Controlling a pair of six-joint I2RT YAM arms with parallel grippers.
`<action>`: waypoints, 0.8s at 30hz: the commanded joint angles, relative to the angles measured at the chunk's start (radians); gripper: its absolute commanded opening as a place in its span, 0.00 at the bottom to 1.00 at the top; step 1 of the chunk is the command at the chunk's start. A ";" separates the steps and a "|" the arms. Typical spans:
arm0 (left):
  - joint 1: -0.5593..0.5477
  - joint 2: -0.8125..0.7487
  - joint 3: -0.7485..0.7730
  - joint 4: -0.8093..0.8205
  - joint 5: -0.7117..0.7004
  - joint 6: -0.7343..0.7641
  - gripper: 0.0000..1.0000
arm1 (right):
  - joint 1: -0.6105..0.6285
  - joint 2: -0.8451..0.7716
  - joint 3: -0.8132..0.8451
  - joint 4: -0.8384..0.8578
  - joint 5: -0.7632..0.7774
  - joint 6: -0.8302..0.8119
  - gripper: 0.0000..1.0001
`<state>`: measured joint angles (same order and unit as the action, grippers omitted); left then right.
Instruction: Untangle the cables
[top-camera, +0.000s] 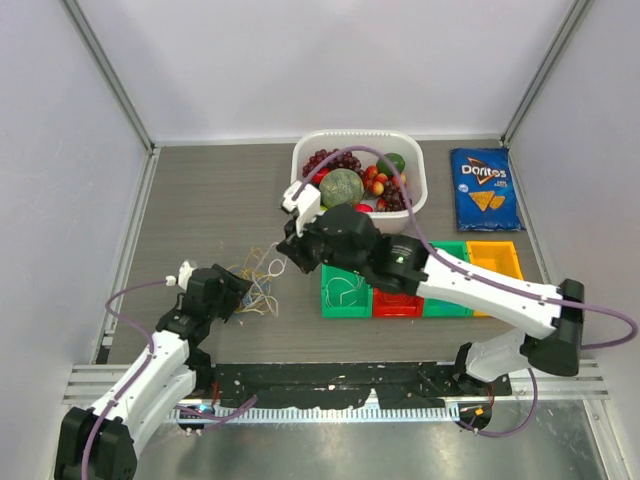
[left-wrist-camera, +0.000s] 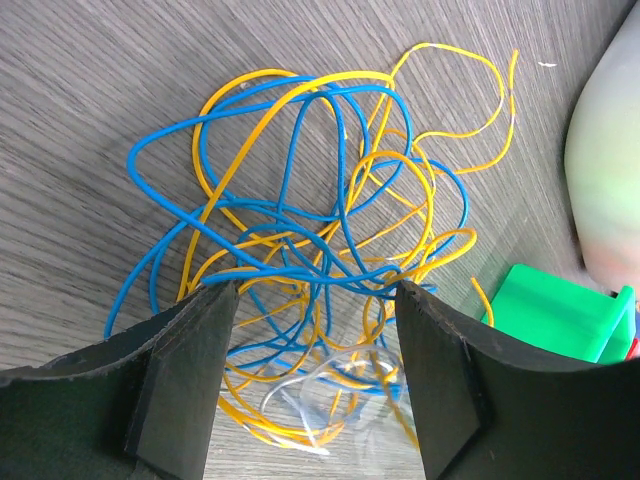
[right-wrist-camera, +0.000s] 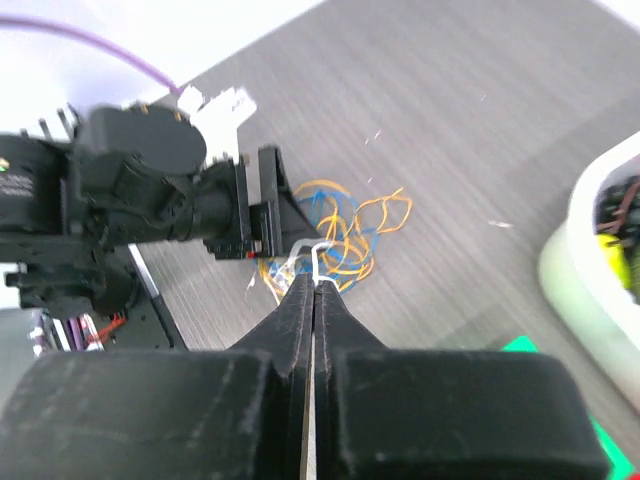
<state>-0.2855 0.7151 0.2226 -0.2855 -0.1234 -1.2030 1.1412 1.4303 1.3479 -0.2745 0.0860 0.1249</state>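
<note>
The cables lie just beside the green bin: light, limp, snag-prone. My left gripper straddles them, jaws apart; my right gripper pinches a white strand. I would grip single outer loops.

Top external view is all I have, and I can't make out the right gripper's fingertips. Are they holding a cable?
Observer: Yes. Right wrist view shows the right gripper shut on a white cable.
Operator: And the left one?
Observer: The left gripper is open, its fingers straddling the tangle.
Operator: Which colours are knotted?
Observer: Blue cables and orange cables, looped through each other.
</note>
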 joint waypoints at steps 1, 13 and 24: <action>0.008 0.011 -0.039 -0.066 -0.041 0.002 0.70 | -0.001 -0.155 0.094 -0.005 0.130 -0.027 0.01; 0.008 -0.025 -0.031 -0.089 -0.038 0.000 0.70 | -0.001 -0.350 0.154 -0.040 0.353 -0.071 0.01; 0.006 -0.039 -0.028 -0.104 -0.038 0.003 0.70 | -0.001 -0.465 0.286 -0.101 0.451 -0.152 0.01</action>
<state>-0.2855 0.6746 0.2161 -0.3145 -0.1307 -1.2049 1.1416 1.0264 1.5303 -0.3798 0.4603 0.0322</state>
